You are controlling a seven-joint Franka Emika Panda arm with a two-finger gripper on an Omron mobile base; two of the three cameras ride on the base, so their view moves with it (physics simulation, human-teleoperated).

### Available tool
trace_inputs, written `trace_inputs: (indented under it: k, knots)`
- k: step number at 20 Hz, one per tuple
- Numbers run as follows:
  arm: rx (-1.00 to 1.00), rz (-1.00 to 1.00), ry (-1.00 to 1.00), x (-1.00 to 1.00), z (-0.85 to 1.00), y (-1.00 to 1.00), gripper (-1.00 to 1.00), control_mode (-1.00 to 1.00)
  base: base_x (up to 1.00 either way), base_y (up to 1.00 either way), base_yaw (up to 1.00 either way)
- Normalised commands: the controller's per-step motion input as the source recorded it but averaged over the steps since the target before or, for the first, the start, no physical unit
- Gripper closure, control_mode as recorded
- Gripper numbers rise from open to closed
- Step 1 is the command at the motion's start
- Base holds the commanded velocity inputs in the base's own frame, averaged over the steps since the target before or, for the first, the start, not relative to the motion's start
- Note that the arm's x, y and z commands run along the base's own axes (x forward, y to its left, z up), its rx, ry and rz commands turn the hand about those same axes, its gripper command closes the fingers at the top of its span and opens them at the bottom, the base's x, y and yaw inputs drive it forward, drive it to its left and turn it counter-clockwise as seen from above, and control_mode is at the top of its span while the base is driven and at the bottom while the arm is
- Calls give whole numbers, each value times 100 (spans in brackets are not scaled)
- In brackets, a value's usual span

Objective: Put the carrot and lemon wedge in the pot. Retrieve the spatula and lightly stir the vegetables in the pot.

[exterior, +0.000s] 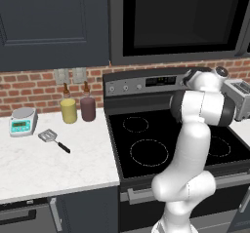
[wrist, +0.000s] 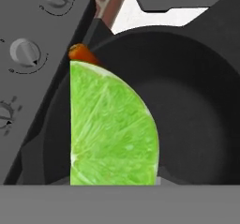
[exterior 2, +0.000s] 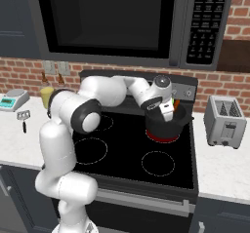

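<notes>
Hand view, lemon wedge [wrist: 110, 131] hiding gripper, carrot [wrist: 83, 54] mostly hidden

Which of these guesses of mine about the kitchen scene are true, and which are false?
1. The spatula lies on the counter left of the stove. True.
2. The lemon wedge lies on the counter beside the scale. False: the fingers hold it over the pot.
3. The pot sits on a front burner. False: it sits on the back right burner, by the control panel.
4. An orange carrot tip shows at the pot's rim. True.
5. A toaster stands on the counter right of the stove. True.
6. The robot holds the spatula. False: it lies untouched on the counter.
</notes>
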Motion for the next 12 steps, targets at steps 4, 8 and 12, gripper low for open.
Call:
trace_inputs:
  k: [4, 8, 12]
  knots:
    - [-3, 8, 0, 20, -27, 0, 100, -100, 0, 0, 0]
    - [-6, 9, 0, 3, -34, 0, 100, -100, 0, 0, 0]
    - [-8, 8, 0, 0, -22, 0, 100, -100, 0, 0, 0]
